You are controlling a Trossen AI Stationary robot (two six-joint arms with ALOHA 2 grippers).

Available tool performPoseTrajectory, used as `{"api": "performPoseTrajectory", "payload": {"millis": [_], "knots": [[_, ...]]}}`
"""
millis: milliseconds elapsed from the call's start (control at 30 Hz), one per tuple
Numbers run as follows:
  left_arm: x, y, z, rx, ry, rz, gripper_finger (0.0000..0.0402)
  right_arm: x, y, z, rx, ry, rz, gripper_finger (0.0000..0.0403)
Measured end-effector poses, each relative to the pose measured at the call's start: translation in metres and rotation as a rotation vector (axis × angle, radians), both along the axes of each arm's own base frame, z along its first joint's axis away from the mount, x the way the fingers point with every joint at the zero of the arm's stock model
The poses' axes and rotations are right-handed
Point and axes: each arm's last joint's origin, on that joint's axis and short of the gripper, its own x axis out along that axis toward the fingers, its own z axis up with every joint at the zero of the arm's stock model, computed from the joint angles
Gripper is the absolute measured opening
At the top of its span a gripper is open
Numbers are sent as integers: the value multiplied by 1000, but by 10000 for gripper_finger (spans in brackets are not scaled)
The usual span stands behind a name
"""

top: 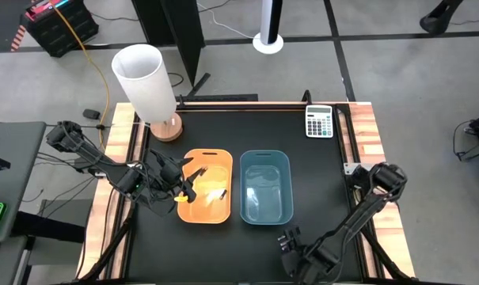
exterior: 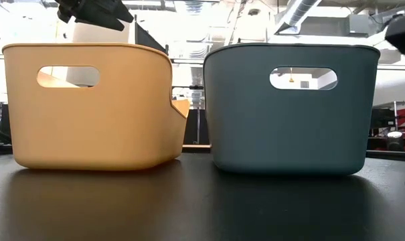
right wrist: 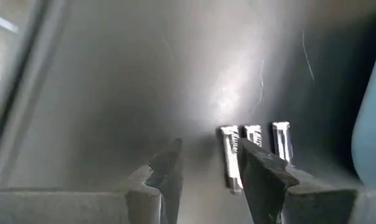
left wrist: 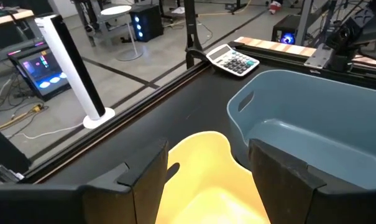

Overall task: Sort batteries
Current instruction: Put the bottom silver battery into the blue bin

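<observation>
no text can be read anywhere (the calculator [top: 319, 122] keys are too small).

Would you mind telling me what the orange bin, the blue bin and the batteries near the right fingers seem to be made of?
The orange bin and the blue-grey bin look like matte moulded plastic: smooth one-piece walls with cut-out handles. The three slim silvery batteries appear metal-cased, judging by bright glints, though a glossy wrap is possible.
</observation>
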Motion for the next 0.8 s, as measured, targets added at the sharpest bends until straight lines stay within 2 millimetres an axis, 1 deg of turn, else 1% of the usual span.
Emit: {"api": "performPoseTrajectory", "payload": {"millis": [133,333,567,800], "knots": [[0,0,0,0,0,0,216,0,-1,-6,-22,21,-13,165],[0,0,0,2,3,0,216,3,-5,-10,-37,41,-26,165],[0,0,0,4,5,-1,216,7,-10,-11,-38,72,-34,164],[0,0,0,4,6,-1,216,8,-11,-11,-26,85,-22,164]]}}
